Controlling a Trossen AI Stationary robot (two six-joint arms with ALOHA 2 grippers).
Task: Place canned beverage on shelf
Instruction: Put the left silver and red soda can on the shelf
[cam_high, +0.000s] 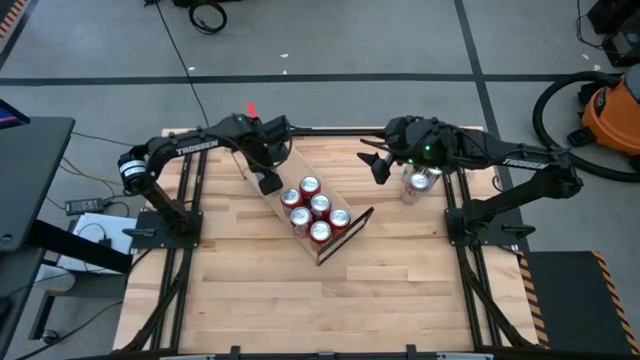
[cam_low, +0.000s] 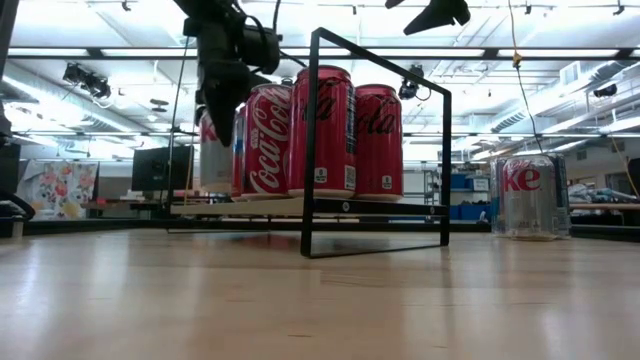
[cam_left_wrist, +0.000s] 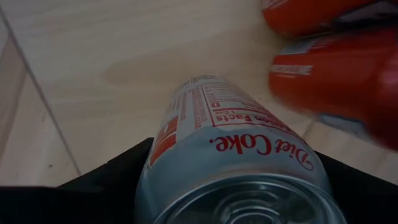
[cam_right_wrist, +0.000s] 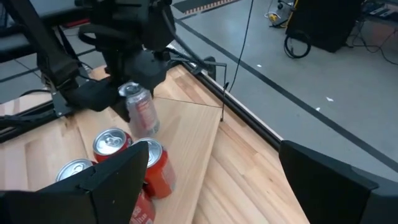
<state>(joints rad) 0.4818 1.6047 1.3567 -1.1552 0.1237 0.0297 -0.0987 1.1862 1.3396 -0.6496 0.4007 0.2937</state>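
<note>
A silver Diet Coke can (cam_left_wrist: 230, 162) sits clamped in the left claw (cam_high: 268, 180), above the shelf (cam_high: 345, 232) at mid-worktop, at ten o'clock of six red cans (cam_high: 310, 207). Right claw (cam_high: 378, 163), fingers apart, hovers near two silver cans (cam_high: 417, 185).

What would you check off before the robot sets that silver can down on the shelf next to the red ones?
1. Diet Coke can held between the left gripper fingers: ok.
2. Held can above the shelf, over its bare part: ok.
3. Held can upright: cannot tell; it looks tilted.
4. Six red cans standing together on the plank, leaving free room near the left gripper: ok.
5. Right gripper open and empty, raised off the table, away from the shelf: ok.
6. Spare Diet Coke cans standing on the table, apart from the shelf: ok.
</note>
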